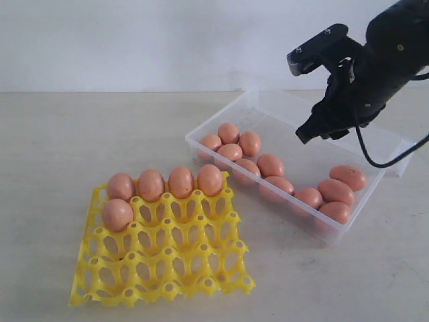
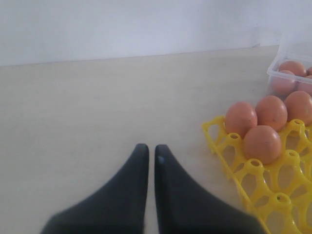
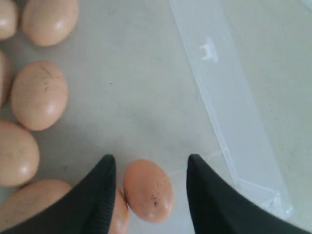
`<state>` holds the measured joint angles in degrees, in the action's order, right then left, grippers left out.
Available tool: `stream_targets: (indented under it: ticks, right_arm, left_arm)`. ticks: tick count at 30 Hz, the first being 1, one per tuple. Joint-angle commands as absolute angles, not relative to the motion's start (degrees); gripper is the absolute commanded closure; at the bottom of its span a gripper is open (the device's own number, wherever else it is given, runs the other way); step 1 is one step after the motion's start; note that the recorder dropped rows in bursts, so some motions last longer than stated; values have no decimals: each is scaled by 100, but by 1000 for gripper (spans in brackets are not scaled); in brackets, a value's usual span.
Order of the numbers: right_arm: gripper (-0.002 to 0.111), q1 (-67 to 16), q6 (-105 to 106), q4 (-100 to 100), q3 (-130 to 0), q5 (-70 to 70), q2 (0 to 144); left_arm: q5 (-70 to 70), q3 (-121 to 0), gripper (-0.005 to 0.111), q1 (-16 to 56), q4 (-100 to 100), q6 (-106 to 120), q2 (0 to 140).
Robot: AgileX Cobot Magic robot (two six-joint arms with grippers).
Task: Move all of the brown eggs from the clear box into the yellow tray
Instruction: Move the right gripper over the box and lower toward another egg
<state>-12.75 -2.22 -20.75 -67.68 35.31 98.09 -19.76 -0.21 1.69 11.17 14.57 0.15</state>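
Left arm: seen only in its own wrist view; left gripper (image 2: pixel 151 148) well above bare tabletop (image 1: pixel 60 127), just beside the tray's left edge; fingers pressed nearly together, clenched on nothing.
Right arm: black, reaching in from the upper right, wrist tilted down over the far right part of the box; right gripper (image 3: pixel 151 158) released, fingers spread, grasping nothing.
Yellow tray: yellow tray (image 1: pixel 167 255) flat on the left half of the tabletop, toward its near edge.
Eggs, trayed: five brown eggs (image 1: pixel 151 185); four fill the tray's far row, one sits in the second row at the left edge.
Clear box: clear box (image 1: pixel 305 151) on the right half of the tabletop, set askew, just beside the tray's far right corner.
Eggs, boxed: eleven, clustered at the left corner and along the near wall.
Right wrist view only: one egg (image 3: pixel 147 190) on the box floor below the spread fingers; the open lid (image 3: pixel 229 102) with its latch tab.
Surface: pale beige, matte.
Room: plain white wall (image 1: pixel 134 40) along the tabletop's far edge.
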Motion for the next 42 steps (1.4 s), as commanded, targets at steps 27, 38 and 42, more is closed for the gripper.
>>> stream_targets:
  ticks: [27, 38, 42]
  right_arm:
    - [49, -1069, 546, -1589, -8073, 4992, 11417]
    - [49, -769, 443, -1487, -8064, 5042, 11664]
    - [49, -700, 465, -1114, -8064, 4952, 11664]
  left_arm:
    - [-1952, 0, 103, 194, 1109, 1464, 0]
    - [-1942, 0, 103, 194, 1109, 1464, 0]
    - [-1942, 0, 103, 194, 1109, 1464, 0]
